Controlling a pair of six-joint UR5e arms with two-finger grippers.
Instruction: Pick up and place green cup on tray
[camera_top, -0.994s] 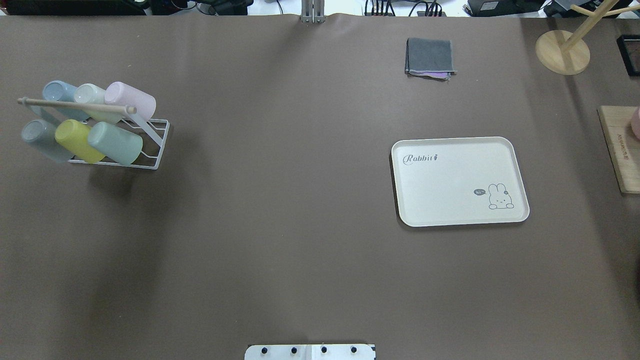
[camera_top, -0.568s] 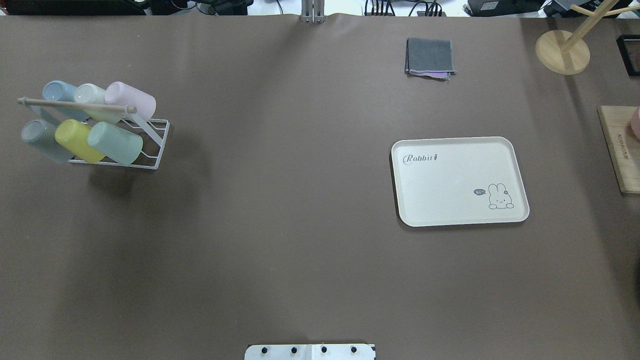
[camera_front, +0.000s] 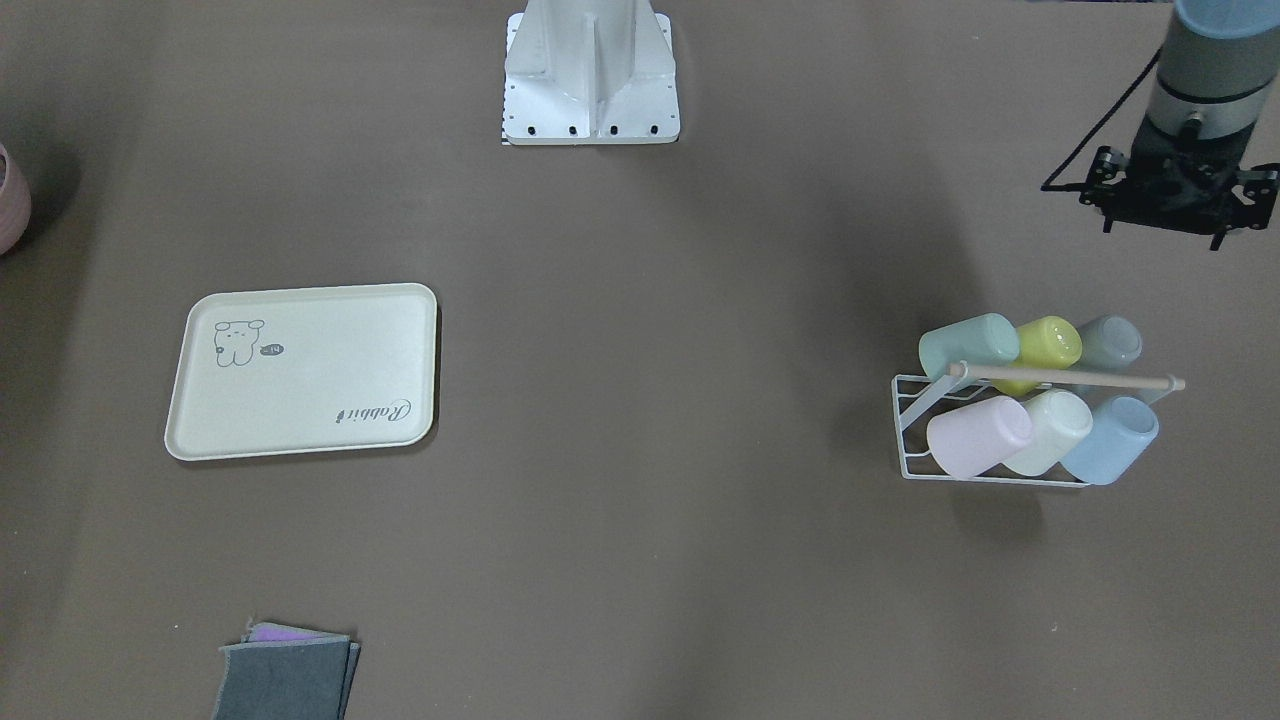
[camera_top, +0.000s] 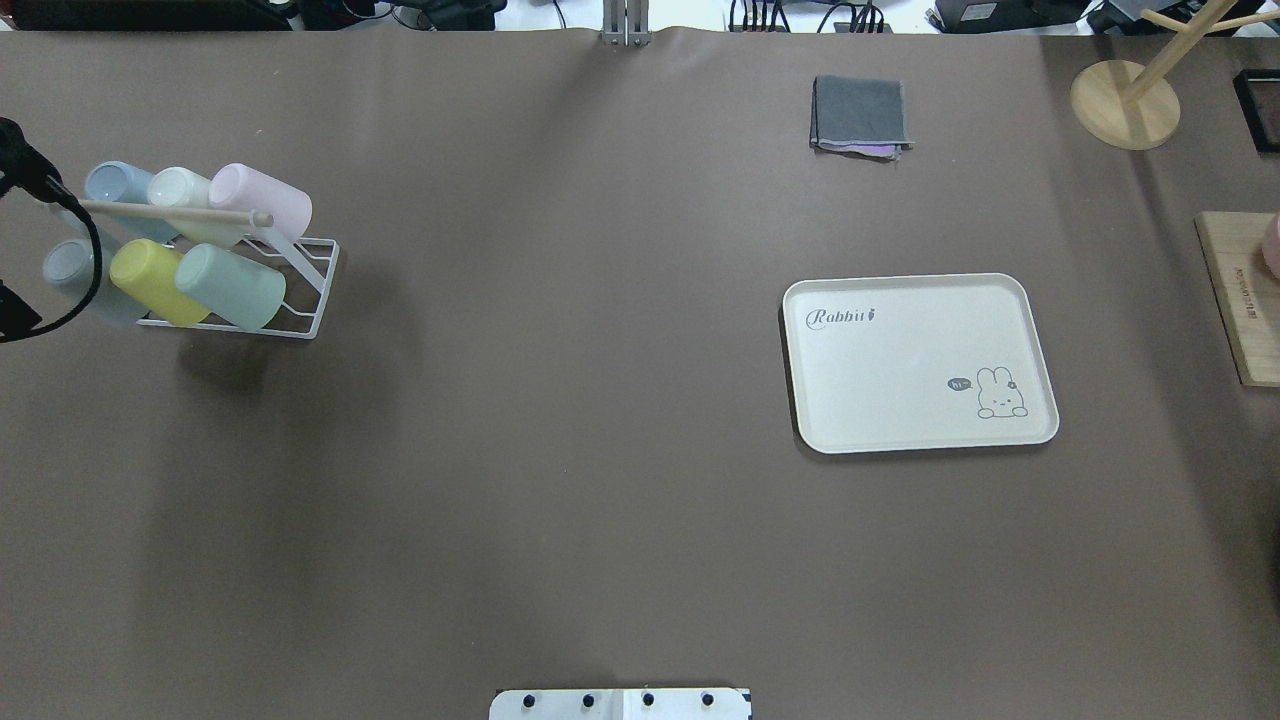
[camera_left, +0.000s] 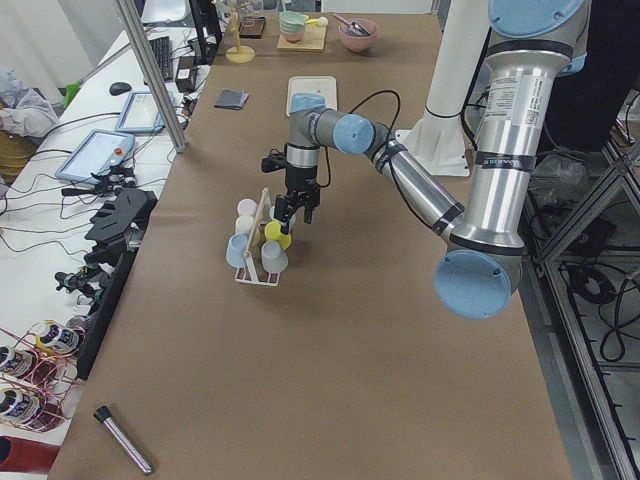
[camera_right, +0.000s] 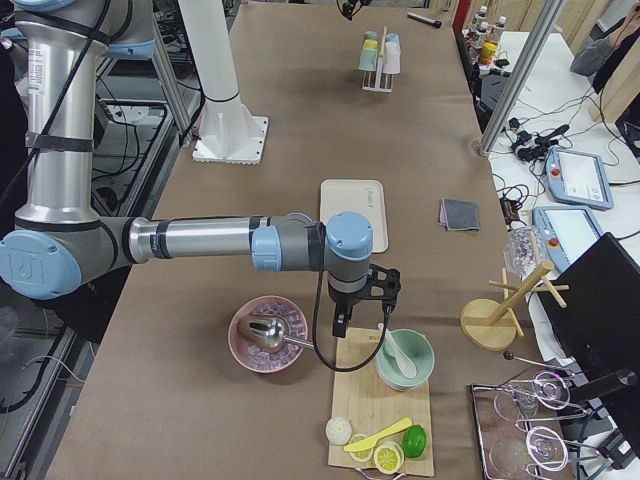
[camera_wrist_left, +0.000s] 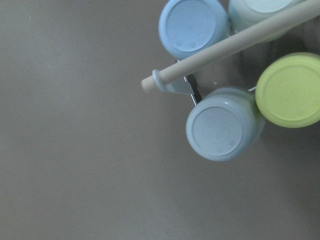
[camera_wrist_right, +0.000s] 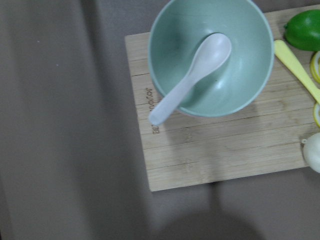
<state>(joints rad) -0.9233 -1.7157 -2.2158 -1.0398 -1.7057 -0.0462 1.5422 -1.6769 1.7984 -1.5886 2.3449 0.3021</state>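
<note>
Six cups lie tilted on one white wire rack (camera_top: 305, 265) at the left of the overhead frame, in two rows of three under a single wooden dowel (camera_top: 160, 210). The green cup (camera_top: 232, 288) is the right-hand cup of the lower row, touching the yellow cup (camera_top: 150, 280). The one tray (camera_top: 900, 370) sits flat at right of centre, well apart from the rack. One stack of two folded cloths (camera_top: 860, 110), grey over purple, lies near the top edge.

In the left side view, the left gripper (camera_left: 296, 208) hangs over the rack, just beside the cups. Its fingers are wide apart. In the right side view, the right gripper (camera_right: 345, 318) hovers at the lower centre of the frame by one wooden board (camera_wrist_right: 210, 150). That board carries one mint bowl (camera_wrist_right: 245, 85) with one white spoon (camera_wrist_right: 195, 80) in it. The right gripper's fingers are wide apart too.
</note>
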